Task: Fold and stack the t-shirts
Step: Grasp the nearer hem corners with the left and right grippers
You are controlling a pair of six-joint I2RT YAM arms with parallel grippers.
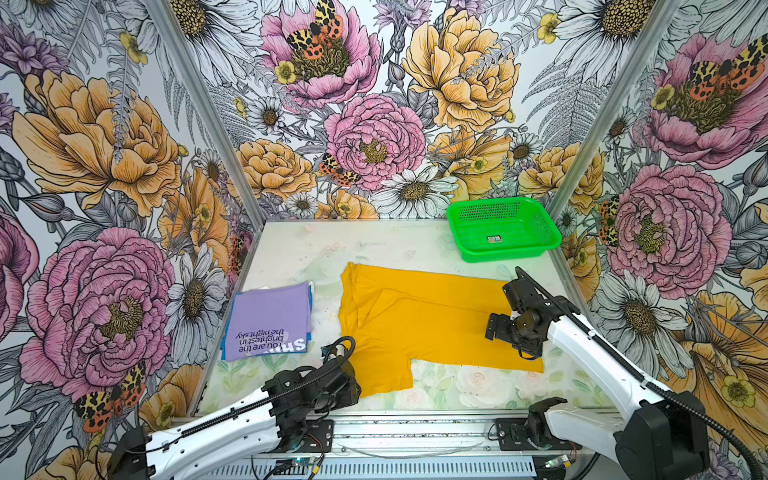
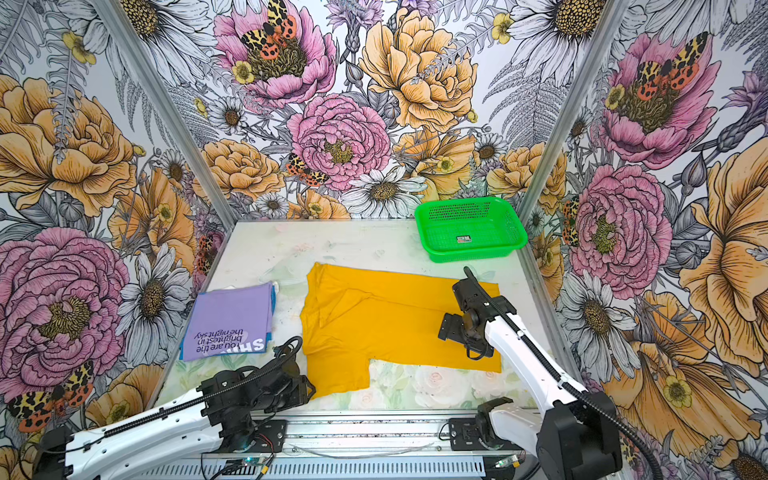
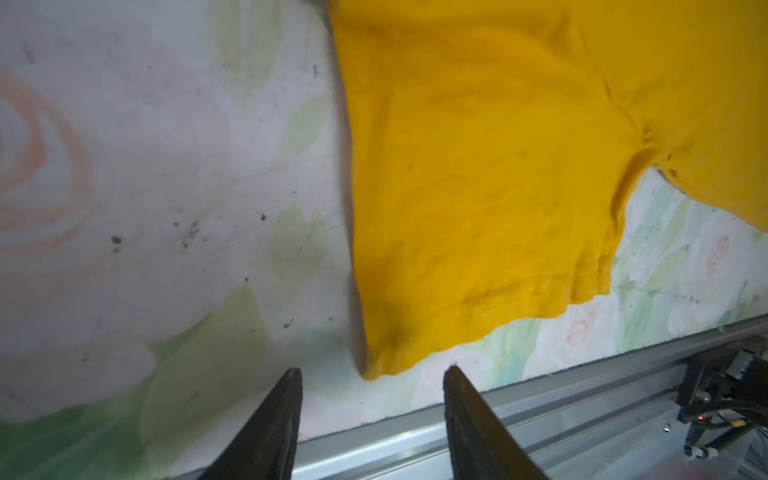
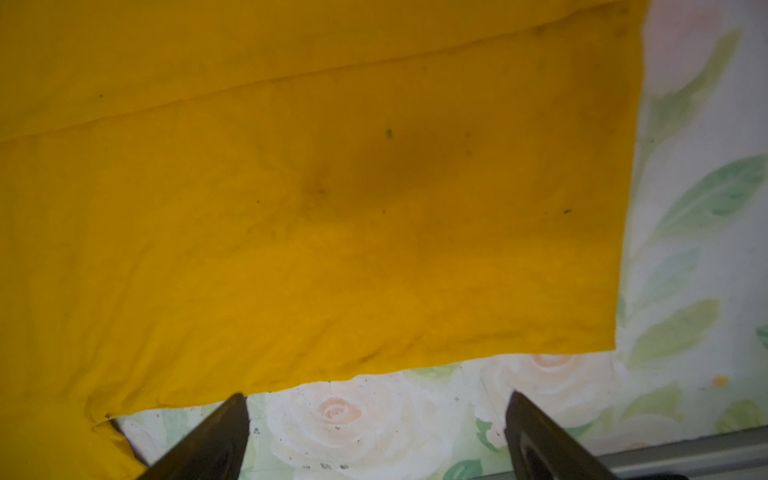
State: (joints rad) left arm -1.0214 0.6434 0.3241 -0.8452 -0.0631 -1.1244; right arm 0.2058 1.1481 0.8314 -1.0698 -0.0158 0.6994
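Parted and empty at the left gripper [image 3: 372,370]; sleeve corner of the yellow tee [image 3: 478,166] right at the tips, lying loose, not pinched. Parted wide and empty at the right gripper [image 4: 376,397] too; tee's long near edge just ahead of the tips, hem corner near, off to one side.

Handling, by the look: thin knit, light, limp, no stiffness. Likely to sag and drag if lifted from one point, and to slip out of a shallow pinch. Best taken at edges: sleeve corner for the left tips, hem corner for the right, both layers caught. Far side seemingly folded over already, going by a crease line across the body.

Further out from the left tips: lavender tee [image 1: 270,320] folded square, blue tee [image 1: 310,299] peeping from under it, a strip of bare table [image 1: 374,245] between that stack and the yellow tee. Metal rail [image 3: 561,390] just behind the left tips; little room that way. Well beyond the right tips: green basket [image 1: 511,253], apart from the tee. Open table past the tee's far edge, good room for swinging cloth over.
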